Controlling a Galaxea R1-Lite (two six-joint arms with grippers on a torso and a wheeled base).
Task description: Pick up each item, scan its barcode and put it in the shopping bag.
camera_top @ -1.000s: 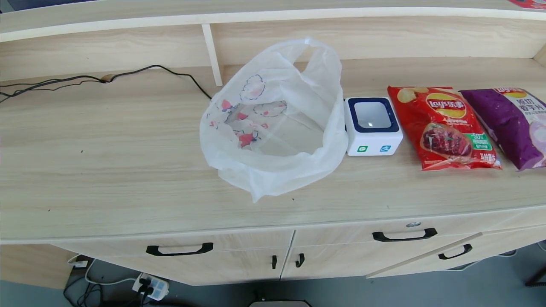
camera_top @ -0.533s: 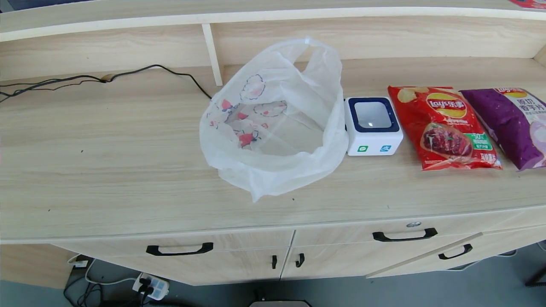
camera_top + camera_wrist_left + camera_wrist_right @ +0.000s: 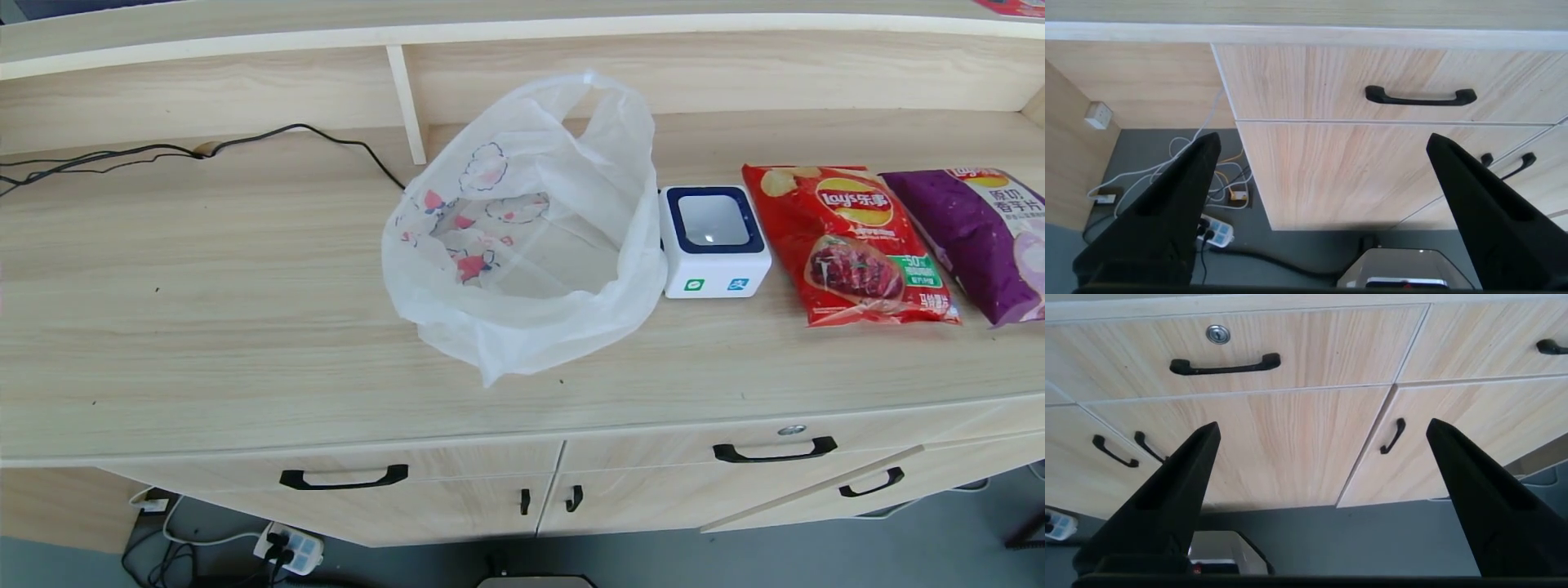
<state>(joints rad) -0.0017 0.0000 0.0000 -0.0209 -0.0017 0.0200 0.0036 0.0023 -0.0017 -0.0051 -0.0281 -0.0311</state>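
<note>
On the tabletop [image 3: 204, 286], about midway along it, the white shopping bag [image 3: 522, 237] sits slumped with its mouth open upward. A white scanner [image 3: 713, 241] stands right against the bag's right side. Toward the right edge a red chip packet [image 3: 849, 245] lies flat, and just beside it a purple chip packet [image 3: 971, 241]. A black cable [image 3: 204, 149] trails along the back left. Below the front edge, the left gripper [image 3: 1323, 220] and the right gripper [image 3: 1323, 510] face the drawer fronts [image 3: 1372, 90], each with jaws spread wide and empty.
</note>
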